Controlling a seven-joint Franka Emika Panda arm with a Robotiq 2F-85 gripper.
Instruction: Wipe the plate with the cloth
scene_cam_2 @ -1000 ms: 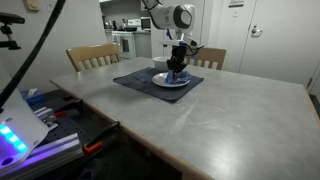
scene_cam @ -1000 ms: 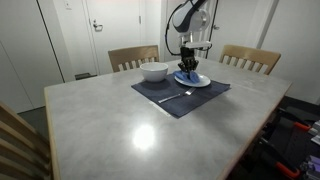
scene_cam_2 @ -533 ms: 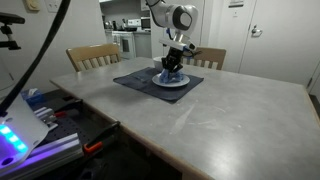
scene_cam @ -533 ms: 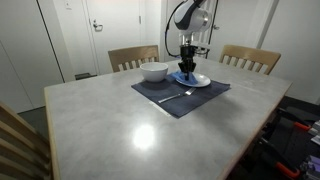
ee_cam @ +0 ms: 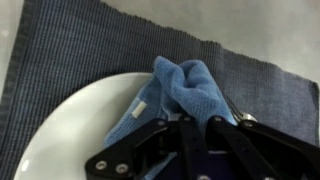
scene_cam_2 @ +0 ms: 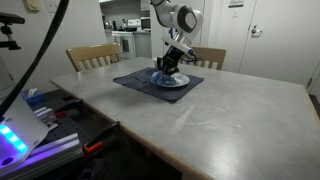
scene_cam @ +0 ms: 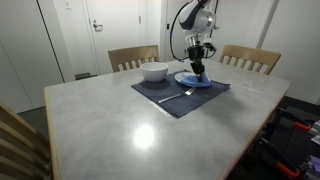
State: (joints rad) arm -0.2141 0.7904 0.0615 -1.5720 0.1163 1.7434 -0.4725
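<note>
- The blue cloth [ee_cam: 180,85] lies bunched on the white plate [ee_cam: 60,140], toward the plate's rim, with a small pale tag showing on one fold.
- In the wrist view the jaws are closed in on the top of the cloth, pinching its bunched folds, and they hold it down on the plate.
- The plate [scene_cam: 183,80] sits on a dark blue placemat [scene_cam: 185,100], which lies toward the bench corner where the two wooden chairs stand.
- The arm [scene_cam: 192,20] reaches in from the edge with the clamps and tilts slightly over the plate [scene_cam_2: 180,83].
- A white bowl [scene_cam: 154,72] stands on the same placemat just beside the plate, also on the chair-side part of the mat.
- A metal fork [scene_cam: 175,96] lies on the mat between the dishes and the middle of the bench.
- The grey bench [scene_cam: 110,135] shows a bright light reflection near its middle.
- One chair [scene_cam: 133,57] stands behind the bowl, and another chair [scene_cam: 250,59] stands at the adjoining edge.
</note>
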